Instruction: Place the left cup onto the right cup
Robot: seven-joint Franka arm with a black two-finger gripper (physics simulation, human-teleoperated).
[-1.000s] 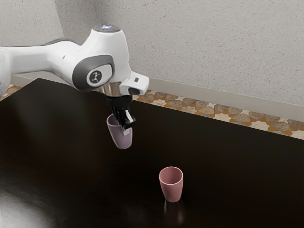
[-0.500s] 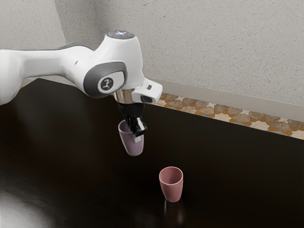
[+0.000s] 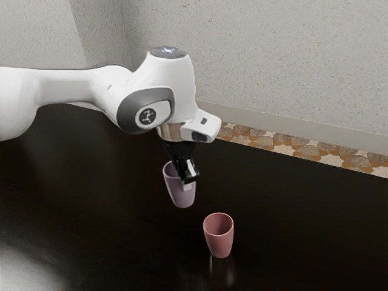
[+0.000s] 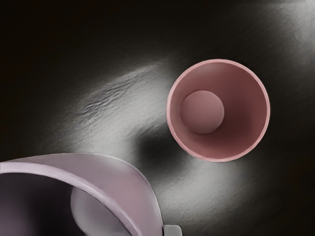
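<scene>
The exterior camera stands off to the side of the arm (image 3: 73,97), raised, looking obliquely down across the dark desk (image 3: 303,212) toward the wall (image 3: 291,54). The wrist camera rides on the hand (image 3: 186,173), facing straight down, close above the desk. Both views take in the pink cup (image 3: 218,234), the lilac cup (image 3: 179,193) and the desk between them.

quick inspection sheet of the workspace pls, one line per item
surface: dark glossy table, reflective
job's things: lilac cup held in the air, tilted, up and toward the exterior view's left of the pink cup; the pink cup stands upright on the table; the two are apart, not yet stacked
clutter: nothing seen
grippers: gripper shut on the lilac cup's rim
cables: nothing seen
surroundings: speckled wall, patterned floor
</scene>
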